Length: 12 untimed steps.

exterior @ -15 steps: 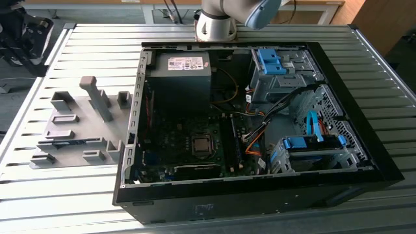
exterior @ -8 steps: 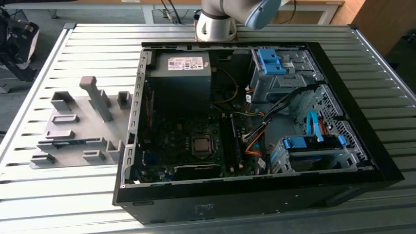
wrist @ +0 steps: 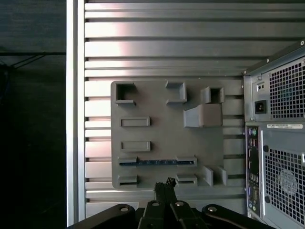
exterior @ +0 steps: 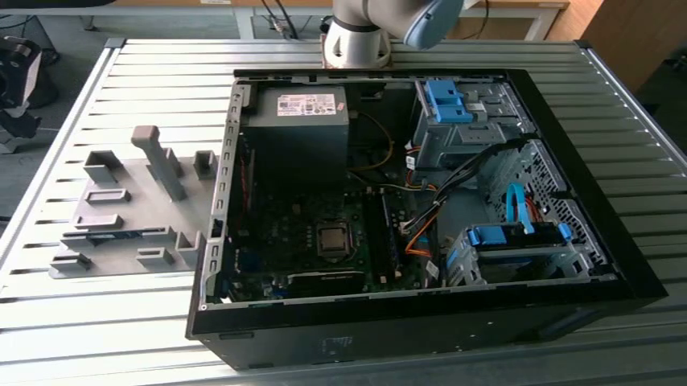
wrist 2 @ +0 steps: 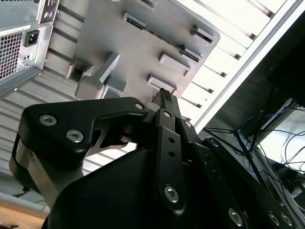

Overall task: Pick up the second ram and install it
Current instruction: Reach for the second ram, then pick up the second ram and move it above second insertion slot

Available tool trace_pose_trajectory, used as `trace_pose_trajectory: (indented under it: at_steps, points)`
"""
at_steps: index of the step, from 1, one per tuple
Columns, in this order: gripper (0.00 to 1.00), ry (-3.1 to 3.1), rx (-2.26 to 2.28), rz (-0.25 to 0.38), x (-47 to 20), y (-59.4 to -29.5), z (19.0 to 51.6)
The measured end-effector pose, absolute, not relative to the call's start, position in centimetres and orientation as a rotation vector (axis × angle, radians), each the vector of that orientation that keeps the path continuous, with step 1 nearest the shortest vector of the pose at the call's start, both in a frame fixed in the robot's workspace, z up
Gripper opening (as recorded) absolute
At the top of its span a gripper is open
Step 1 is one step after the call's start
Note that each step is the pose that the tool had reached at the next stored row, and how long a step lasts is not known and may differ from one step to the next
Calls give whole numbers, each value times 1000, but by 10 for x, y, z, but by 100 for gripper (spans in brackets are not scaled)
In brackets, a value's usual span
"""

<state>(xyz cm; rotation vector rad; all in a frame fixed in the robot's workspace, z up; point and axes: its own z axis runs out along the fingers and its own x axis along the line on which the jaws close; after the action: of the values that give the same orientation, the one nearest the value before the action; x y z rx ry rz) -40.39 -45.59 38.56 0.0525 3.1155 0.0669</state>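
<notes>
Second ram stands slotted in grey holder, gripper apart.

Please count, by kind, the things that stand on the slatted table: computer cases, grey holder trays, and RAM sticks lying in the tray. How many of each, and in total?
computer case, lid off: 1
grey holder tray: 1
RAM stick, lying in the tray: 1
Total: 3

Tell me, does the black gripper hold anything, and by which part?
Nothing is held. The black gripper is shut on nothing; the thin blue-green ram stick lies in a slot of the grey plastic holder plate.
</notes>
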Motion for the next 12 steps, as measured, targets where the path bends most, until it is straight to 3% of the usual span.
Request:
trace_pose_trajectory:
  at_steps: [12]
  points:
    - [10,3116,53,67,-406,-456,386]
